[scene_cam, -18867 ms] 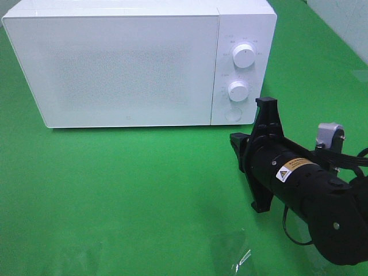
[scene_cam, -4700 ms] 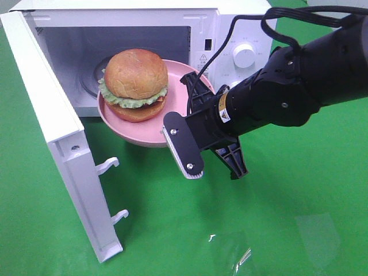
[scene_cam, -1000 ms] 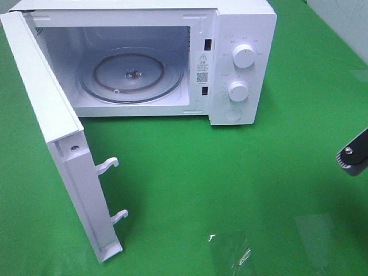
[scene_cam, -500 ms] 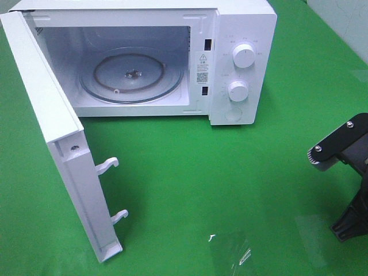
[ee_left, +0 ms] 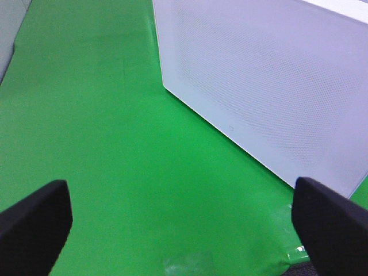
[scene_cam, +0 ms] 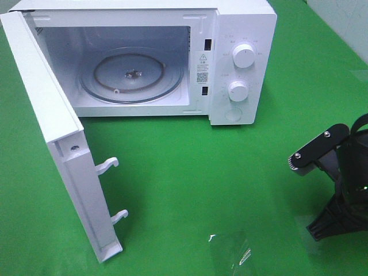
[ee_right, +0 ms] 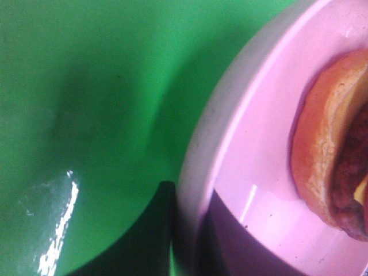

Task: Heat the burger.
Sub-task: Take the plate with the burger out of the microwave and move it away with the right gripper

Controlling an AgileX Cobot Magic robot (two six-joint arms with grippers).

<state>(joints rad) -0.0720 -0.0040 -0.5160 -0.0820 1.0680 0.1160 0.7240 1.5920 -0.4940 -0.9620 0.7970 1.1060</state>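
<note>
A green cloth (scene_cam: 190, 172) covers the table under the open microwave (scene_cam: 230, 63).

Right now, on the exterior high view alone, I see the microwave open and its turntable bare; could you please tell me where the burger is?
Observer: The right wrist view shows the burger lying on a pink plate.
Operator: Is the right hand gripping that plate?
Observer: Yes, the right hand is closed on the plate's rim.
Operator: And the left hand, which I cannot see?
Observer: The left hand is open and holds nothing; it faces the outer side of the microwave door.
</note>
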